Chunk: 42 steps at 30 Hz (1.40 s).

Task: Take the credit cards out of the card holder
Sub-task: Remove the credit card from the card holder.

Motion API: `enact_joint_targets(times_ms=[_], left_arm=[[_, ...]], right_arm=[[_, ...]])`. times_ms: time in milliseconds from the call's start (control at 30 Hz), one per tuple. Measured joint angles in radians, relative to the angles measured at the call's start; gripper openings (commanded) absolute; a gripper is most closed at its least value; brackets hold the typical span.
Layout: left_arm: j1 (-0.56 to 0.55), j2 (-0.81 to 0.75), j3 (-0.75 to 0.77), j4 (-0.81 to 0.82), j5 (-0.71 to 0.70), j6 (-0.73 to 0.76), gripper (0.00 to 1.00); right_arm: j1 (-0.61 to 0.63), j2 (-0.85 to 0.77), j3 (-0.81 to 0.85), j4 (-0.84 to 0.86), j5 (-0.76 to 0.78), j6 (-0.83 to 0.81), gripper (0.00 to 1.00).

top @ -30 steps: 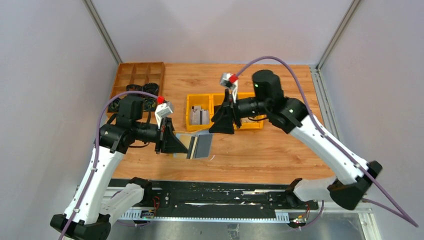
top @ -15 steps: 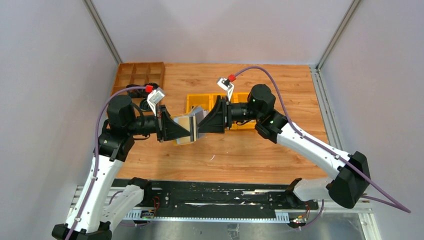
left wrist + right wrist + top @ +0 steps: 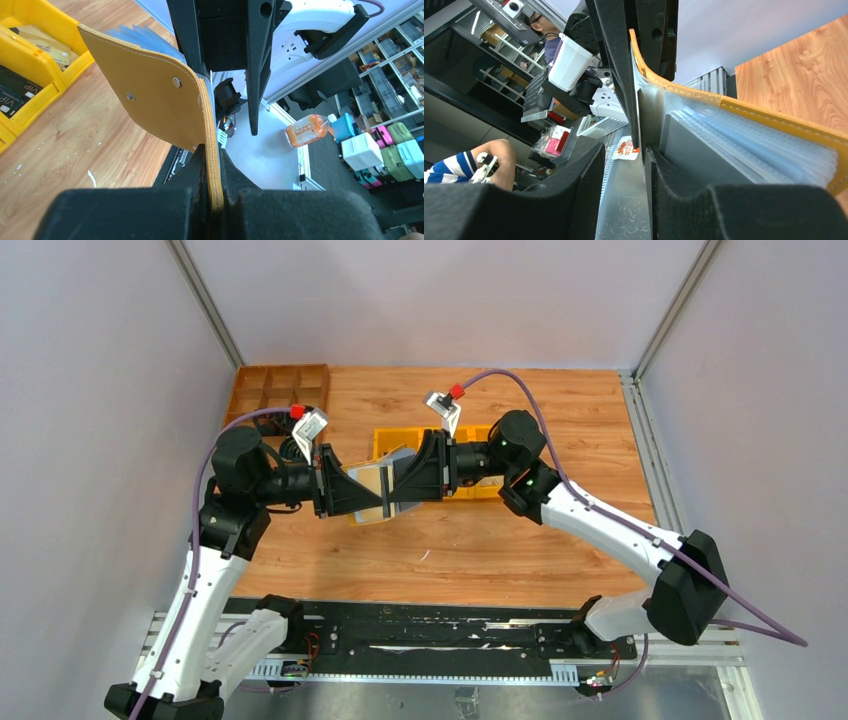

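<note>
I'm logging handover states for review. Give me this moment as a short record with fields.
card holder: open, lifted above the table, between both arms
left gripper: fingers shut on its yellow flap
right gripper: fingers apart at the clear pleated pockets; grip unclear
yellow bin: on table, black card inside

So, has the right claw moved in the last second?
Yes. The right claw has slid left along the yellow bins, reaching the card holder held up by the left claw.
</note>
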Motion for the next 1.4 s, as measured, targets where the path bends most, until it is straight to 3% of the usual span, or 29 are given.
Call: enact_joint_targets(times_ms=[200, 333, 467, 733, 1400], left_arm=[[0.0, 0.005, 0.0, 0.0, 0.0, -0.003, 0.01], [0.004, 0.005, 0.0, 0.002, 0.011, -0.011, 0.19], [0.004, 0.005, 0.0, 0.019, 0.05, -0.025, 0.29], [0.005, 0.005, 0.0, 0.038, 0.11, -0.044, 0.15], [0.005, 0.002, 0.0, 0.09, 0.137, -0.107, 0.0]], right_arm=[[0.008, 0.048, 0.024, 0.027, -0.011, 0.027, 0.19], [0.008, 0.072, 0.027, 0.066, -0.018, 0.055, 0.0], [0.008, 0.08, 0.026, 0.095, -0.023, 0.082, 0.0], [0.008, 0.076, 0.004, 0.153, -0.037, 0.126, 0.0], [-0.014, -0.011, -0.116, 0.265, -0.042, 0.174, 0.0]])
